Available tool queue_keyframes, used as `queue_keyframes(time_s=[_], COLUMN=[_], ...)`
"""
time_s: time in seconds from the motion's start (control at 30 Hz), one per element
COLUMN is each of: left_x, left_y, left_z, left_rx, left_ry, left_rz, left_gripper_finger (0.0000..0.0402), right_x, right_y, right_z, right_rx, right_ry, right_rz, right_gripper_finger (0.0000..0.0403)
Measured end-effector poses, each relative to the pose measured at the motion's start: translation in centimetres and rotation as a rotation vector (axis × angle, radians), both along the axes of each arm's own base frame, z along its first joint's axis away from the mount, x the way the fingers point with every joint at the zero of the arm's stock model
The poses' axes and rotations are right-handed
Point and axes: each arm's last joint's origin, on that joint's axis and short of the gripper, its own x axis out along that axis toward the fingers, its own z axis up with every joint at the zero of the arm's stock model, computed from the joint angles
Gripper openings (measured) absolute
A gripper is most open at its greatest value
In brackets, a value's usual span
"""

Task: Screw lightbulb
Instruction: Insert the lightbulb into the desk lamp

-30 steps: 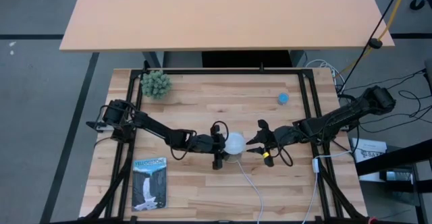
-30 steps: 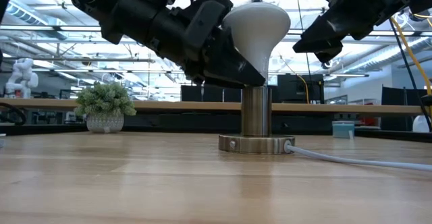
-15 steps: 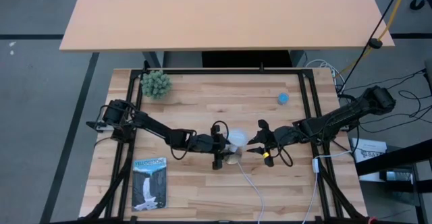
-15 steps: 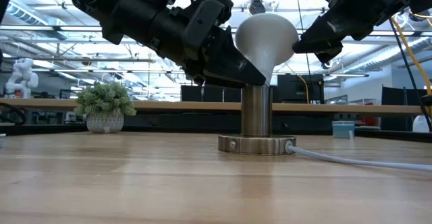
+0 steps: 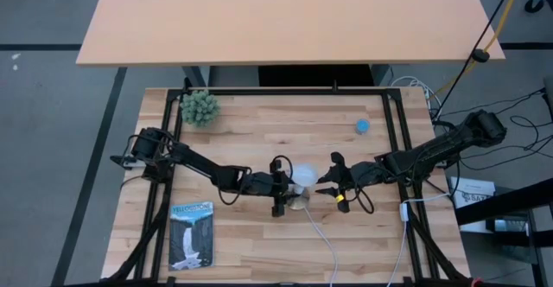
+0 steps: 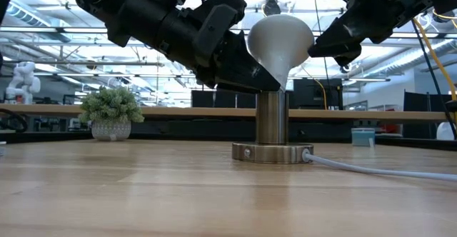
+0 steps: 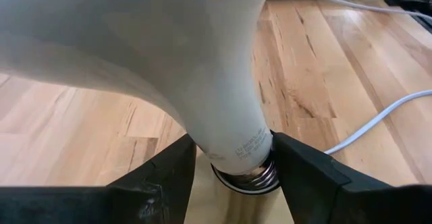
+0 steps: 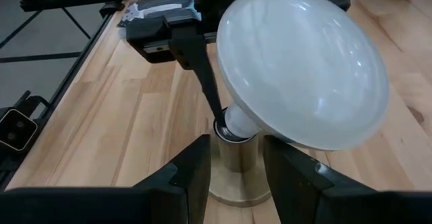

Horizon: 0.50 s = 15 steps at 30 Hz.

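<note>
**Lightbulb seated on the socket, its neck between the parted fingers of the left end effector**

The socket (image 6: 271, 126) is taken as the landmark; it stands near the middle of the wooden surface (image 5: 259, 235). Nearest to the low camera, only bare planks are seen in front of the socket, and a white cord (image 6: 371, 169) is led away from its round base.

The lightbulb (image 6: 280, 41) is found directly on top of the socket, with its narrow grey screw base entered in the socket mouth. The bulb is tilted, so that its dome leans away from the left arm and toward the right arm.

The left end effector (image 7: 233, 166) is placed just above the socket, and its two fingers (image 7: 162, 177) are parted around the neck of the lightbulb, one at each side, not yet closed on it.

The right end effector (image 8: 233, 160) is kept on the other side of the socket, level with the dome. Its fingers are seen parted, with the socket between them in the wrist view; nothing is gripped by them. Whether one fingertip touches the dome cannot be told.

Behind the socket, a small potted plant (image 6: 111, 112) is seen far on the left arm's side, and a small blue object (image 5: 362, 126) on the right arm's side. A booklet (image 5: 191, 234) lies on the near edge, beside the left arm.
</note>
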Motion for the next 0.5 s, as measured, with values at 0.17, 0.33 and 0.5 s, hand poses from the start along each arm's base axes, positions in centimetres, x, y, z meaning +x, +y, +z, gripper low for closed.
queue_keyframes(time_s=[0.17,0.33,0.5], left_x=[0.0,0.0,0.0], left_y=[0.01,0.01,0.01], left_z=[0.0,0.0,0.0], left_rx=[0.007,0.009,0.011], left_ry=[0.0,0.0,0.0], left_rz=[0.0,0.0,-0.001], left_gripper_finger=[0.0177,0.0158,0.0154], right_x=[-0.01,-0.05,-0.17], right_y=[0.05,0.23,0.8], right_z=[0.0,0.0,0.11], right_rx=[0.001,-0.02,-0.029], right_ry=[0.0,-0.002,-0.017], right_rz=[0.006,0.025,0.055], right_gripper_finger=[0.013,0.013,0.013])
